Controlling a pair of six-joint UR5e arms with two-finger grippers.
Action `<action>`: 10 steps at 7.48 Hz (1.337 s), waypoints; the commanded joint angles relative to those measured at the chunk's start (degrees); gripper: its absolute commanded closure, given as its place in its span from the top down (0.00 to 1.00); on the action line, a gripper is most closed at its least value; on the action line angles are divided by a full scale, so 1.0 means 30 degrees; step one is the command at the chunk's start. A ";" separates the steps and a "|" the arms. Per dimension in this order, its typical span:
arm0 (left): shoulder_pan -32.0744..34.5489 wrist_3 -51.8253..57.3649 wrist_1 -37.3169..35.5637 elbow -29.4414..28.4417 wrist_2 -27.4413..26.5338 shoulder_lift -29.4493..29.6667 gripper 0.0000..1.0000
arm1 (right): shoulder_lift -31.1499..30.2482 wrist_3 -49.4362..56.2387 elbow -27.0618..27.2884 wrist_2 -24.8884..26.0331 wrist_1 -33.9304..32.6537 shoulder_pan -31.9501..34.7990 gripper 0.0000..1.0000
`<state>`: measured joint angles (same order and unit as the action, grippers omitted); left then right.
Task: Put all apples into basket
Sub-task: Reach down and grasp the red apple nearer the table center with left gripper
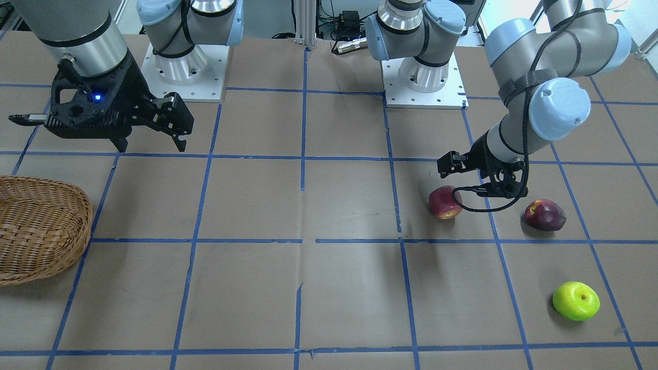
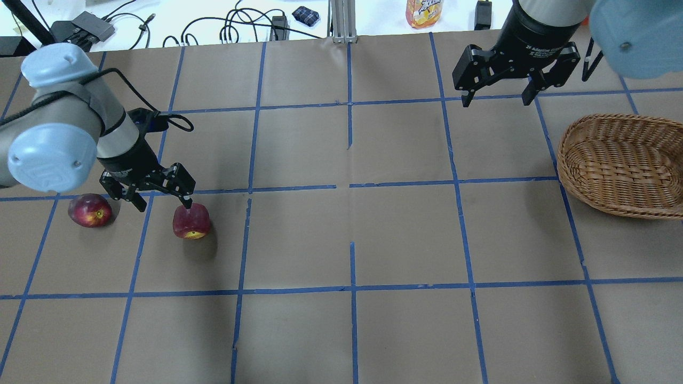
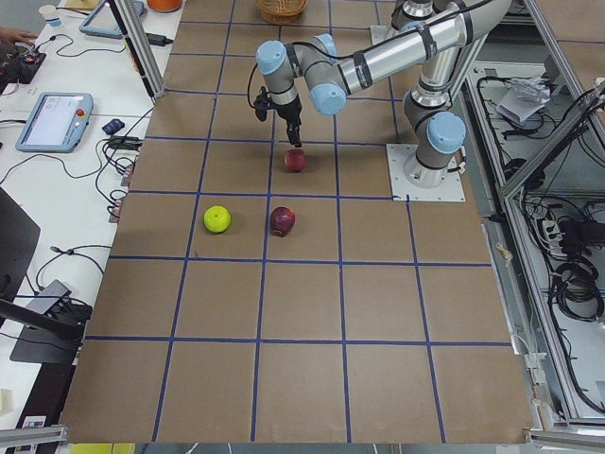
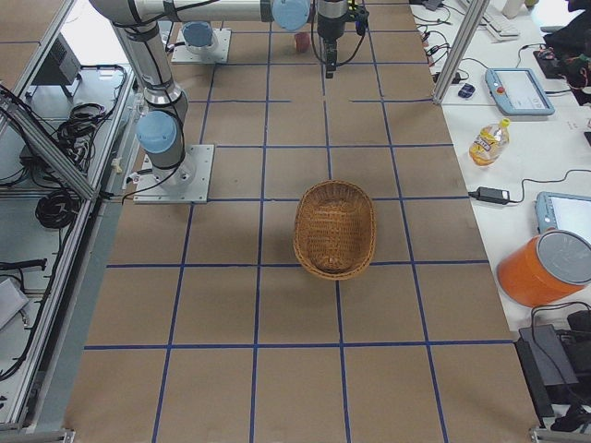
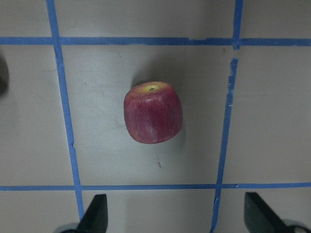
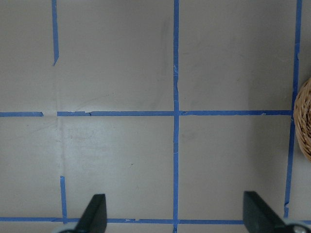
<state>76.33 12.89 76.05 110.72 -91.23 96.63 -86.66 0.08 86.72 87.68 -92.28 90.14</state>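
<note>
A brown paper worktop [image 2: 405, 234], marked into squares with blue tape, has two robot arms reaching over it. On the robot's left side, the left hand [image 2: 165, 204] hangs low over a streaky red apple [image 2: 190, 221] with a yellowish base. Its two fingers are spread wide and grip nothing. From overhead, one fingertip sits right over the top of this apple, and I cannot tell whether it touches. In the left wrist camera the apple lies on its side on the worktop, ahead of the two dark fingertips [image 5: 95, 213] and between their lines. A dark maroon apple [image 2: 89, 210] rests on the worktop just beyond the left hand, on its outer side, near the red one but apart from it. A bright lime green apple [image 1: 576, 300] with a brown stem lies farther out toward the operators' side, apart from the other two. On the robot's right side, the right hand [image 2: 497, 101] is held up above bare worktop, fingers spread wide, carrying nothing. Near it sits a light brown oval wicker basket [image 2: 619, 165]. All three apples are well apart from the basket, at the other end of the worktop.
</note>
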 commanded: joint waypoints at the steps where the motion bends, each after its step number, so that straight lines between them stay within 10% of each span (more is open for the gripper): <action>1: -0.0132 0.0275 -0.2521 0.1848 0.0000 0.0686 1.00 | -0.0001 0.0003 0.0067 0.0011 -0.0061 0.0042 1.00; 8: -0.0132 -0.0337 -0.4925 0.1881 0.0118 0.2884 1.00 | -0.0001 0.0003 0.0184 0.0011 -0.0061 0.0013 1.00; 9: -0.0132 -0.0979 -0.5394 0.1881 0.0118 0.3148 0.92 | -0.0001 0.0003 0.0184 0.0011 -0.0090 0.0013 1.00; 10: -0.0132 -0.1362 -0.5486 0.1852 0.0118 0.3180 0.57 | -0.0001 0.0003 0.0184 0.0011 -0.0091 0.0013 1.00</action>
<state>75.94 10.47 60.54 116.36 -90.87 105.66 -86.66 0.09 87.24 87.71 -92.51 90.19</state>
